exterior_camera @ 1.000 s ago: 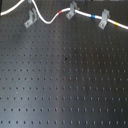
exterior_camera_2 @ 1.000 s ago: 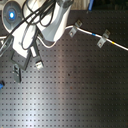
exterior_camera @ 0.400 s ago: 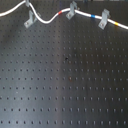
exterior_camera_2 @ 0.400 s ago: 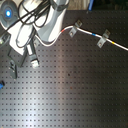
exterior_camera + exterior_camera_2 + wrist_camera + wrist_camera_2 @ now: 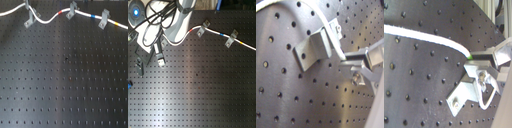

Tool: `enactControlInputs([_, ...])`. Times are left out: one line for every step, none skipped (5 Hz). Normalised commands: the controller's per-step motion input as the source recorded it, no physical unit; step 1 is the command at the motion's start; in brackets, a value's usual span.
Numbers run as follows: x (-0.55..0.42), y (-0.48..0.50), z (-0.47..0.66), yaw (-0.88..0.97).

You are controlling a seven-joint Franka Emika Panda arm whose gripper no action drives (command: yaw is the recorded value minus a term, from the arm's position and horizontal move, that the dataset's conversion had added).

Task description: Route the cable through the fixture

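Observation:
The white cable runs along the board's far edge in the first exterior view, with red, blue and yellow bands. It rises in a hump over the fixture, a light-grey clip on a slanted foot, which also shows in the second exterior view. In both wrist views my gripper is shut on the cable just beside the fixture. The cable passes over the fixture's prongs. In the first exterior view the gripper is out of frame.
Two stubbier grey clips hold the cable further along. The white arm and its black leads fill the second exterior view's upper left. A dark block stands near the second exterior view's left edge on the black hole board.
The arm has shifted only slightly. The cable's hump stays over the fixture and the gripper stays shut.

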Motion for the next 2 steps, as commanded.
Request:
enactControlInputs([-0.066, 0.049, 0.41, 0.13])
enactControlInputs([-0.112, -0.033, 0.37, 0.00])
